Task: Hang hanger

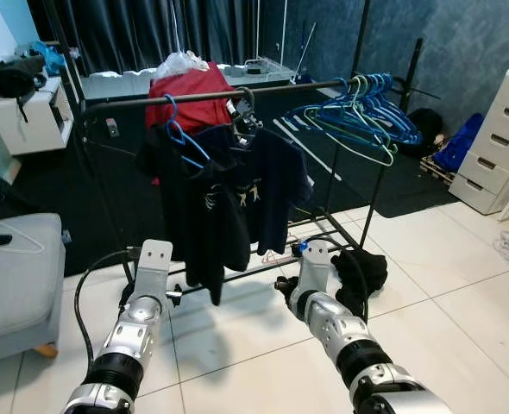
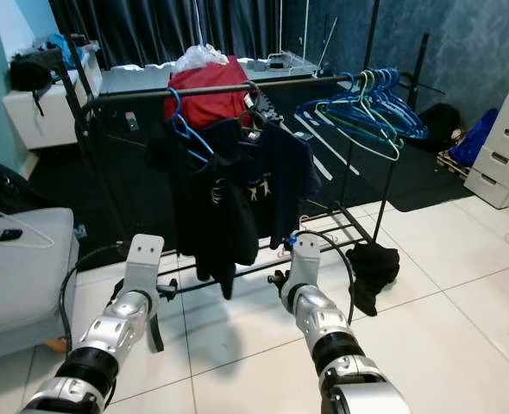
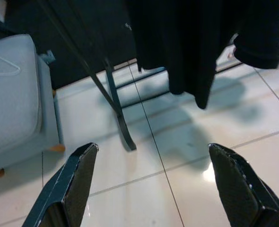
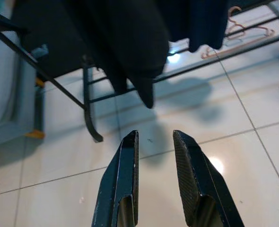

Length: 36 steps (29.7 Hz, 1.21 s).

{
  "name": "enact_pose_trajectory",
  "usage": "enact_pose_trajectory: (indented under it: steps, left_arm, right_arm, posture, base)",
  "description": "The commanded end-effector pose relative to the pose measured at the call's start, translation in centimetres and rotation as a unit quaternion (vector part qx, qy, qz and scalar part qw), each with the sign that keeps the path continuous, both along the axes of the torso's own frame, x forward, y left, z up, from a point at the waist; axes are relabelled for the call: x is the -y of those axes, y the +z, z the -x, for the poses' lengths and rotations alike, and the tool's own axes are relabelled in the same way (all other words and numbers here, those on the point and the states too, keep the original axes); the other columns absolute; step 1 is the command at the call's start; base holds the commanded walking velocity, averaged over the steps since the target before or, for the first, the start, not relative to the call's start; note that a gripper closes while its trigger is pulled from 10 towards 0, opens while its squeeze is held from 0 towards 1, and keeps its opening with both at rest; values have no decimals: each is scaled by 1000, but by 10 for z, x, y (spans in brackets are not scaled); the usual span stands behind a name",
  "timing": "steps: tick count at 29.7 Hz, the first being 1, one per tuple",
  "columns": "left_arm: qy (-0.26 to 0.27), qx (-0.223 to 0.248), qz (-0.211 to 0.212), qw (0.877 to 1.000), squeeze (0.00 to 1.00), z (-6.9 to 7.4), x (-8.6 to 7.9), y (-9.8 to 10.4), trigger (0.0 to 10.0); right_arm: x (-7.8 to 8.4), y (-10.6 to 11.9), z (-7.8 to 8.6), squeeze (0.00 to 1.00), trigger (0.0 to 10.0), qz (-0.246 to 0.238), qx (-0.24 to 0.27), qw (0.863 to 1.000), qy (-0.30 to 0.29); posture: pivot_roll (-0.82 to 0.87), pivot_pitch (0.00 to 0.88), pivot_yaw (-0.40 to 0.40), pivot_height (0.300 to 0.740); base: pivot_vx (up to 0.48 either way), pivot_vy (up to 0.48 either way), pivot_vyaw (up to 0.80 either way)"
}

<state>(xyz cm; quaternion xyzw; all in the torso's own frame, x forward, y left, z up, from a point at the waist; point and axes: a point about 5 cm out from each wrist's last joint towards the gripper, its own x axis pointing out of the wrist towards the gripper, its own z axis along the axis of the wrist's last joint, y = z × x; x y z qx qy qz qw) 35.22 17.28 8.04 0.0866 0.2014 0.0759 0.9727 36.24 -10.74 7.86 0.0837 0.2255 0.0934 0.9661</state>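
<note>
Even indoor light leaves the head views sharp, though the back of the room stays dim. The glossy floor (image 3: 187, 142) carries soft shadows of the clothes (image 3: 196, 42) and small white glare spots; the wrist views run darker and slightly soft.

Rack (image 1: 203, 97) black metal. Shirts (image 1: 229, 198) black, small white print. Red cloth (image 1: 190, 95) behind rail, white bag (image 1: 181, 62) on top. Hangers (image 1: 367, 112) blue, some pale green. Pink hanger (image 4: 234, 33) on floor. Tiles (image 1: 444, 285) white, glossy. Seat (image 1: 17, 276) grey. Drawers (image 1: 500, 142) white. Curtains (image 1: 151, 30) black.
</note>
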Motion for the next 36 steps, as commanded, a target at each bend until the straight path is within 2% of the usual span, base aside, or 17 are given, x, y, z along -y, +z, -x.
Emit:
enact_pose_trajectory:
  steps: [1, 4, 8, 11, 12, 16, 17, 22, 23, 25, 27, 28, 30, 31, 33, 36]
  left_arm:
    - [0, -9, -4, 1000, 0, 0, -4, -2, 10000]
    - [-21, -3, -26, 999, 0, -4, 1, 2, 10000]
    - [-18, -3, -22, 1000, 0, -5, 0, 3, 10000]
    - [-17, -4, -19, 1000, 0, -5, 0, 3, 10000]
    - [-17, -5, -18, 1000, 0, -5, 0, 2, 10000]
    - [-7, 0, -15, 1000, 0, -4, -2, 2, 10000]
    - [-3, -4, -13, 1000, 0, -2, -4, -1, 10000]
    - [-2, -15, -7, 1000, 0, -1, -4, -6, 10000]
    - [-18, -17, -11, 1000, 0, -3, -1, -5, 10000]
    - [-19, 5, -1, 1000, 0, -5, 0, 1, 10000]
    - [10, 6, 48, 999, 0, -6, -3, -1, 10000]
    - [10, 6, 48, 999, 0, -6, -3, -1, 10000]
    - [25, 14, 26, 999, 0, -9, -7, 4, 10000]
    - [22, 25, 34, 999, 0, -10, -7, 8, 10000]
    - [22, 25, 34, 999, 0, -10, -7, 8, 10000]
    - [15, 30, 57, 998, 0, -8, -7, 8, 10000]
  right_arm:
    - [-6, 0, 0, 0, 10000, -4, -5, 1000, 15]
    - [-2, -3, 0, 0, 10000, -20, -21, 1000, 6]
    - [2, -5, 1, 0, 10000, -36, -34, 999, -14]
    - [1, -5, 1, 0, 10000, -35, -36, 999, -10]
    - [-1, -4, 1, 0, 10000, -22, -37, 999, -2]
    - [0, -3, 0, 0, 10000, 15, -29, 999, -8]
    - [3, -7, 2, 0, 10000, 11, -32, 999, -22]
    - [9, -13, 4, 0, 10000, -8, -51, 998, -45]
    - [7, -8, 1, 0, 10000, -8, -40, 999, -36]
    - [4, 4, -6, 0, 10000, -32, -17, 999, -36]
    - [6, 10, -9, 0, 10000, -45, -9, 998, -50]
    - [6, 10, -9, 0, 10000, -45, -9, 998, -50]
    - [10, 9, -9, 0, 10000, 19, -6, 1000, -21]
    - [11, 10, -9, 0, 10000, 38, 2, 999, -8]
    - [11, 10, -9, 0, 10000, 38, 2, 999, -8]
    - [17, 5, -6, 0, 10000, 41, 13, 999, -23]
  posture:
    - [8, 63, 67, 740]
    - [16, 42, 70, 740]
    - [18, 44, 69, 740]
    - [23, 52, 45, 740]
    - [25, 57, 16, 740]
    - [24, 41, 9, 740]
    - [9, 10, 17, 740]
    - [0, 1, 38, 740]
    - [1, 14, 36, 740]
    - [7, 0, 30, 740]
    - [3, 0, 22, 740]
    - [3, 0, 22, 740]
    - [9, 31, 5, 740]
    - [7, 54, -3, 740]
    - [7, 54, -3, 740]
    - [3, 54, 0, 740]
  base:
    - [0, 0, 0]
    - [0, 0, 0]
    - [0, 0, 0]
    - [0, 0, 0]
    - [0, 0, 0]
    - [0, 0, 0]
    - [0, 0, 0]
    - [0, 0, 0]
    - [0, 0, 0]
    - [0, 0, 0]
    - [0, 0, 0]
    - [0, 0, 0]
    - [0, 0, 0]
    - [0, 0, 0]
    - [0, 0, 0]
    - [0, 0, 0]
